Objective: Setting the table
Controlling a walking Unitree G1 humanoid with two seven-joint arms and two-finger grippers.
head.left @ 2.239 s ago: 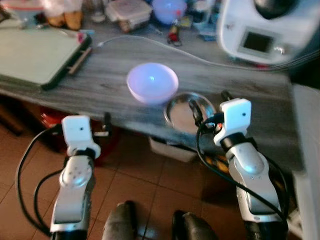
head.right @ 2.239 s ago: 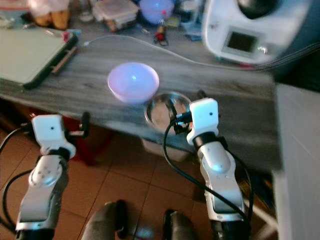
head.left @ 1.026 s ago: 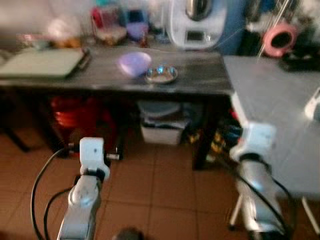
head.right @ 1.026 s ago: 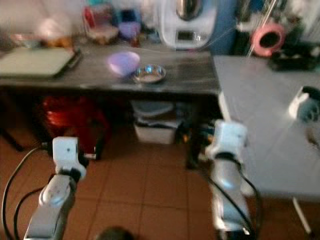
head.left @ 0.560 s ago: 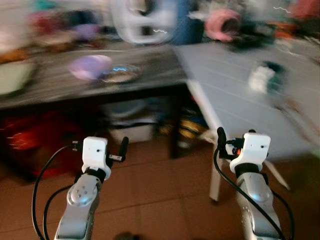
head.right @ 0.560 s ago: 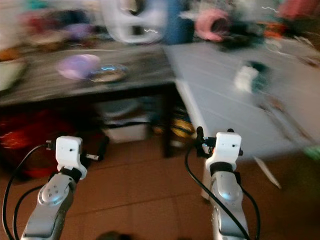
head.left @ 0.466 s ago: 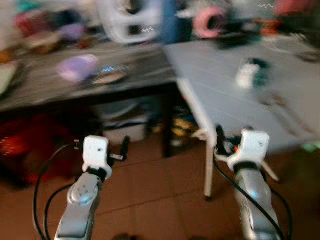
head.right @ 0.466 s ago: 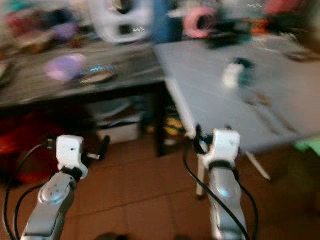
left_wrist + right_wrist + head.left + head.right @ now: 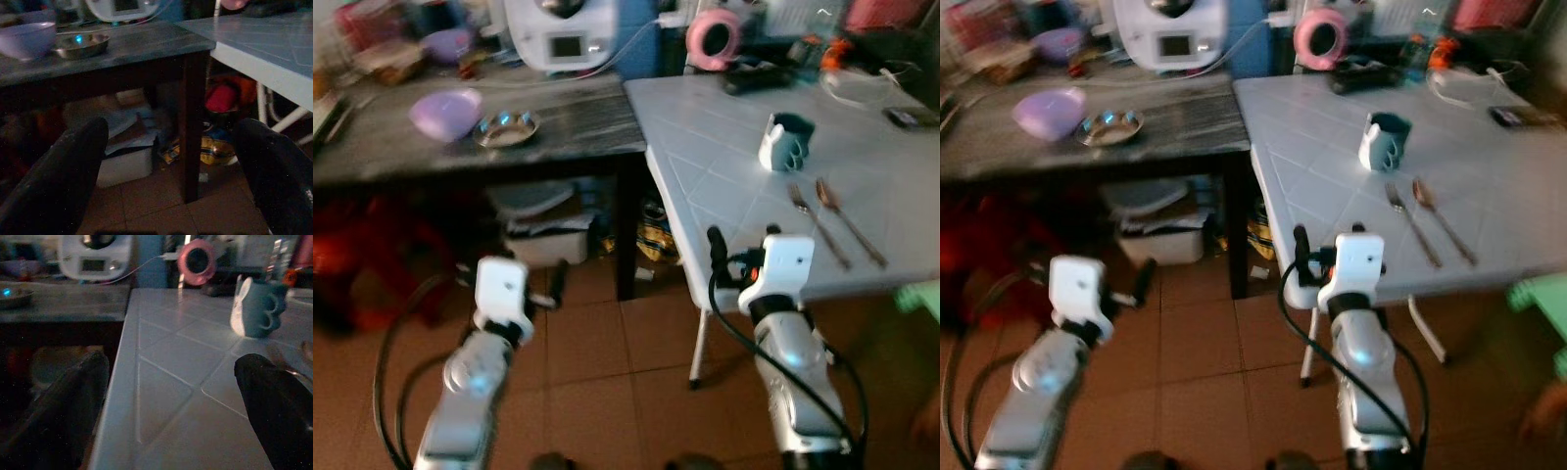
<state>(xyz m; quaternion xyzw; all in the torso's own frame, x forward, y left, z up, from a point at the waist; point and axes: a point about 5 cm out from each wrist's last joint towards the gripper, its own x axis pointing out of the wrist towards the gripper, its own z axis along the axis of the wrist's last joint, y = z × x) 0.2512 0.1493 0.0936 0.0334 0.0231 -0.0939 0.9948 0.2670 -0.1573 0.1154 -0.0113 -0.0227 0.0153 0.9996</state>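
A purple bowl (image 9: pixel 444 113) and a small steel bowl (image 9: pixel 506 127) stand side by side on the dark grey table (image 9: pixel 578 117). To its right, on the white tiled table (image 9: pixel 724 176), are a teal cup (image 9: pixel 785 142), a fork (image 9: pixel 815 223) and a spoon (image 9: pixel 848 219). My left gripper (image 9: pixel 171 161) is open and empty, just above table height in front of the dark table. My right gripper (image 9: pixel 171 401) is open and empty, level with the white table's near edge, with the teal cup (image 9: pixel 258 308) farther along it.
A white kitchen machine (image 9: pixel 558 34) and a pink round object (image 9: pixel 713 34) stand at the back. Boxes (image 9: pixel 546 240) sit under the dark table. A dark leg (image 9: pixel 626 235) and a white leg (image 9: pixel 700 333) stand ahead. A green stool (image 9: pixel 922 294) is at right.
The view has pulled back and swung right from the dark table to the white table. My right gripper, earlier at the steel bowl, is now away from it and empty.
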